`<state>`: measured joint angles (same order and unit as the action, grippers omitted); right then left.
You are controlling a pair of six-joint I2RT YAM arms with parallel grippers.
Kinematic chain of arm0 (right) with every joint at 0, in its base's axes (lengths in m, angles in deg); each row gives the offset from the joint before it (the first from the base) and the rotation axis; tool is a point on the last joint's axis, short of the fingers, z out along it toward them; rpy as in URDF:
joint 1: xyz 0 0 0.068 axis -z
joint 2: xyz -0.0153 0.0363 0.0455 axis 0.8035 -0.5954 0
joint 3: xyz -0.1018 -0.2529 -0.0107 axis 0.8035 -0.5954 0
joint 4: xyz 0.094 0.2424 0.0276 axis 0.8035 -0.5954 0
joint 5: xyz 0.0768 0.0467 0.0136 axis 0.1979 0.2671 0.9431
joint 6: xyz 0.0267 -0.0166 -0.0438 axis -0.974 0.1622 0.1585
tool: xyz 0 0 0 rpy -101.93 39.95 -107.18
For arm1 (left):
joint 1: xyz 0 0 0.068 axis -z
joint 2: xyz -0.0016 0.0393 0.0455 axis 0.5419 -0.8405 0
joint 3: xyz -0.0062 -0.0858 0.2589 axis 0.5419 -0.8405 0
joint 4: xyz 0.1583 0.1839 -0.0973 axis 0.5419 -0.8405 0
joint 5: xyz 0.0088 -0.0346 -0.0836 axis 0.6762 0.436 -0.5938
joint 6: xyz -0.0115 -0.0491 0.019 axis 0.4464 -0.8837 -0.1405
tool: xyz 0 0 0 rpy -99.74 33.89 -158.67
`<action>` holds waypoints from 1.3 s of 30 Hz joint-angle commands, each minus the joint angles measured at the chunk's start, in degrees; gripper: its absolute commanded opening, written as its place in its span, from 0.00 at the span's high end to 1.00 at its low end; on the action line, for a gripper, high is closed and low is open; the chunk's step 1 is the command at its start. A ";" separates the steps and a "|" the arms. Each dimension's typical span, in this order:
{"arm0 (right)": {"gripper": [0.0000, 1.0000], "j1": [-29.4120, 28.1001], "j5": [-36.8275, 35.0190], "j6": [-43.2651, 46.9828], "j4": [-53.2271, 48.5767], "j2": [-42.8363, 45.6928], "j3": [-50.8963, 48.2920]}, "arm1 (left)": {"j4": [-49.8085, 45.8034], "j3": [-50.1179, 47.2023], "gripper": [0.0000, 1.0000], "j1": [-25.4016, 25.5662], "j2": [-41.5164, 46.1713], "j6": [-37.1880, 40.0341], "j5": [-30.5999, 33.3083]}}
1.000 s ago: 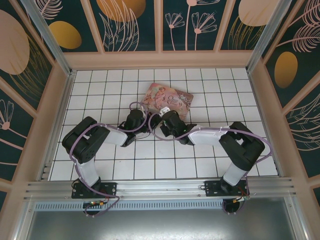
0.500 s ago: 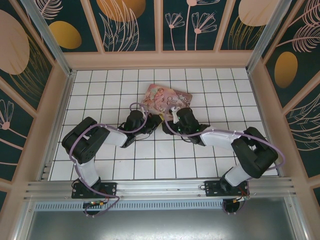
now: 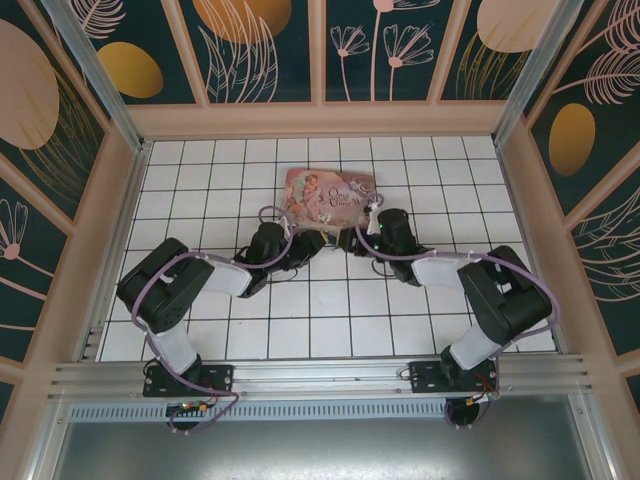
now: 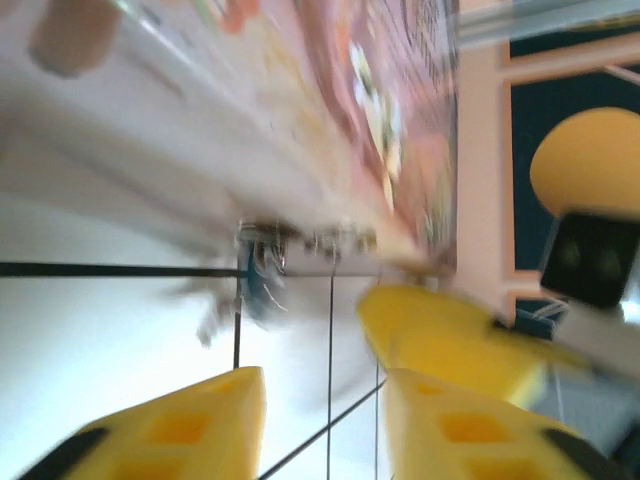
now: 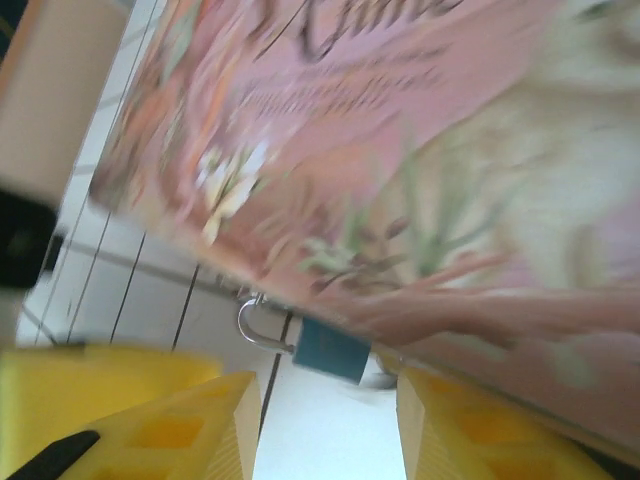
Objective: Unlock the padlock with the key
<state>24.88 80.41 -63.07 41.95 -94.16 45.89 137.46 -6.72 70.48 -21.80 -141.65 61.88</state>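
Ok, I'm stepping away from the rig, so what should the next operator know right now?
Left claw: open, empty, near the pink tin's edge.
Right claw: open, empty, facing the padlock.
Padlock: sits against the tin's edge; I cannot tell whether it is unlocked.
Key: cannot make it out.
Left to do: locate the key, check the shackle, unlock if needed.

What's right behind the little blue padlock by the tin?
The pink tin box rises directly behind the padlock, with white tiled floor beneath. The tin's edge covers where the silvery shackle hooks in, so that is hidden.
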 commanded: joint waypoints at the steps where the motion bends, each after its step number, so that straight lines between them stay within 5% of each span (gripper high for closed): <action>1: 0.59 3.20 3.61 -3.34 6.65 -2.89 4.24 | -2.78 -0.64 0.47 0.27 4.43 2.97 -0.46; 12: 0.59 3.97 10.30 -4.99 16.76 -2.33 -3.53 | -20.31 7.45 0.20 -3.11 11.08 13.60 4.35; 22: 0.57 3.12 13.57 -1.64 19.43 -11.13 -0.35 | -31.56 18.85 0.15 -8.51 6.54 22.22 3.89; 39: 0.57 2.27 17.83 -1.31 22.72 -20.54 4.73 | -33.56 25.60 0.15 -10.51 1.88 23.14 2.07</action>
<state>27.86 95.31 -64.25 63.22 -112.98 50.11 104.69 17.10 60.51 -18.76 -119.73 64.94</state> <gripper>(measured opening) 0.431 0.846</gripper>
